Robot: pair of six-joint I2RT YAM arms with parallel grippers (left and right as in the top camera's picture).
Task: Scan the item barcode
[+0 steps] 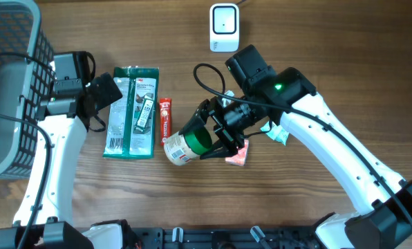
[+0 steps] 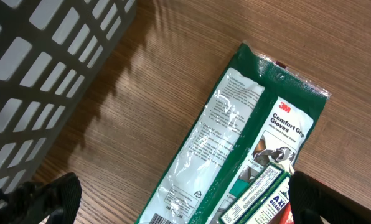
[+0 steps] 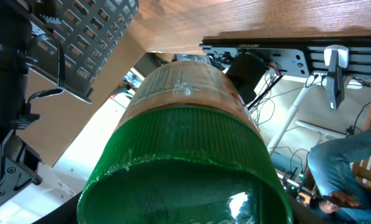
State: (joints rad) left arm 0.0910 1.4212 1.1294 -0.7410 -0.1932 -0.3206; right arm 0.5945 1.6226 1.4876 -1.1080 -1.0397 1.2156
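Overhead: the right hand [image 1: 209, 138] grasps the green-lidded jar [image 1: 182, 147] at its lid end. It holds the jar sideways above the desk [image 1: 344, 62], probably to show the label to the white scanner [image 1: 224, 26], well apart. The elbow is bent and the wrist points left.

Left wrist: the left hand [image 1: 104, 104] hovers released over the 3M gloves pack [image 2: 235, 143].

Right wrist: the lid fills the lower middle of the view.

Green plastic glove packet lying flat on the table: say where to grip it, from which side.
Pinch the green plastic glove packet at its long edge nearest the grey basket, probably low from that side: it lies flat, and a red tube crowds the opposite edge.
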